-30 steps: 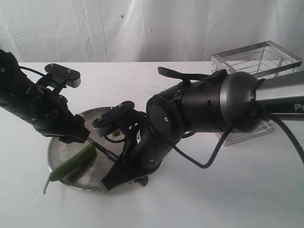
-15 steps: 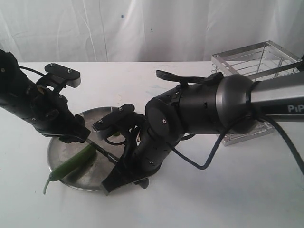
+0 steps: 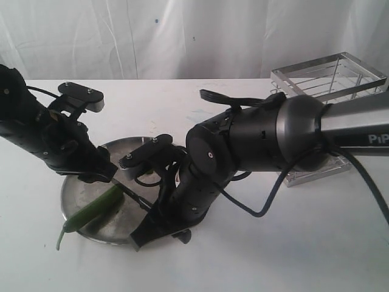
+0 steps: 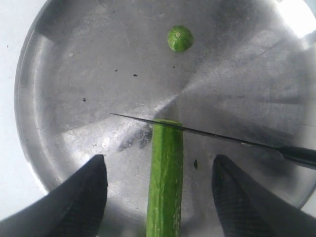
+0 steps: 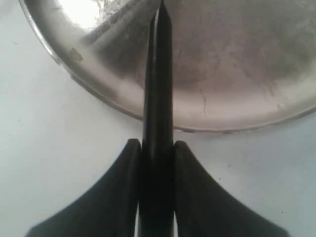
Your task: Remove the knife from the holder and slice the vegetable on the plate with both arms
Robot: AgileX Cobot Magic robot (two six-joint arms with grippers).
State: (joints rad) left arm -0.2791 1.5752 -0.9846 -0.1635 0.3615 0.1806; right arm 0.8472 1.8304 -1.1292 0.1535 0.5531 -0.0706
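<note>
The white counter (image 3: 292, 243) carries the steel plate (image 3: 115, 149), on which the vegetable (image 4: 165, 177) lies. The left hand (image 4: 159, 158) stands wide open astride the vegetable, touching nothing; the right hand (image 5: 157, 144) is clamped on the knife (image 4: 207, 133) handle. The blade rests across the vegetable's cut end, and a small cut piece (image 4: 179, 38) lies apart from it on the plate.

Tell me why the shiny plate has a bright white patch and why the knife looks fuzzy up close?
Left wrist view: glare washes one edge of the round grey steel plate white; the slim black-handled knife looks crisp. Right wrist view: the knife sits very near the lens, so it blurs, and the plate glares too.
</note>
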